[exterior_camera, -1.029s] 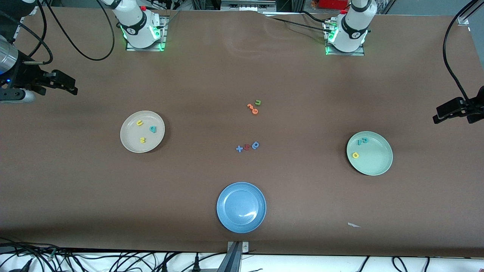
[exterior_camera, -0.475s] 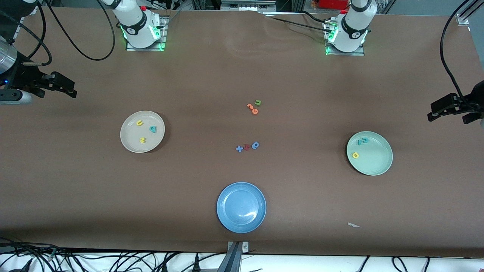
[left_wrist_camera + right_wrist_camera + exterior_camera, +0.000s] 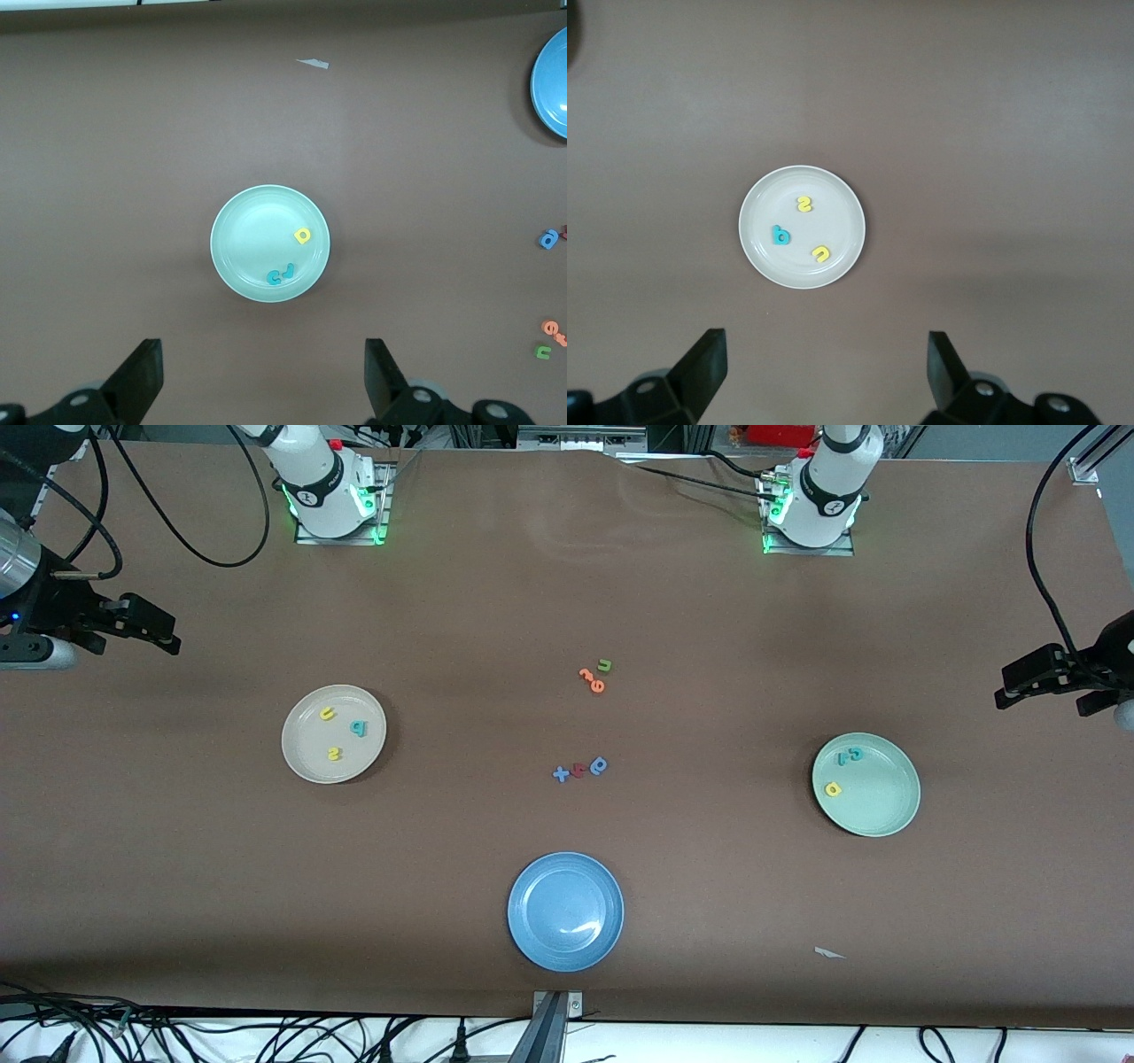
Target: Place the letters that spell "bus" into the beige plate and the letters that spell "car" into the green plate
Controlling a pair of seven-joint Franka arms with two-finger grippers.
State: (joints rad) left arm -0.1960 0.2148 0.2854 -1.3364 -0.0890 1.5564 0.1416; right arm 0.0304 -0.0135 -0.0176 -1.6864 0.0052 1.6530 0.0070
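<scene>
Since the teal b [image 3: 358, 728], yellow u [image 3: 327, 714] and yellow s [image 3: 334, 754] foam letters lie in the round beige plate [image 3: 306, 766], below the released, empty right jaws [image 3: 152, 631], and the teal c [image 3: 855, 754], teal r [image 3: 842, 759] and yellow a [image 3: 833, 788] lie in the round green plate [image 3: 881, 815], below the released, empty left jaws [image 3: 1019, 686], the sorting is judged done; only retreat is called for.

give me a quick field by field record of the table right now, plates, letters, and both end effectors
beige plate: holds teal foam b, yellow foam u, yellow foam s
green plate: holds teal foam c, teal foam r, yellow foam a
blue plate: nothing visible in it
left end effector: open, holding nothing
right end effector: open, holding nothing
</scene>
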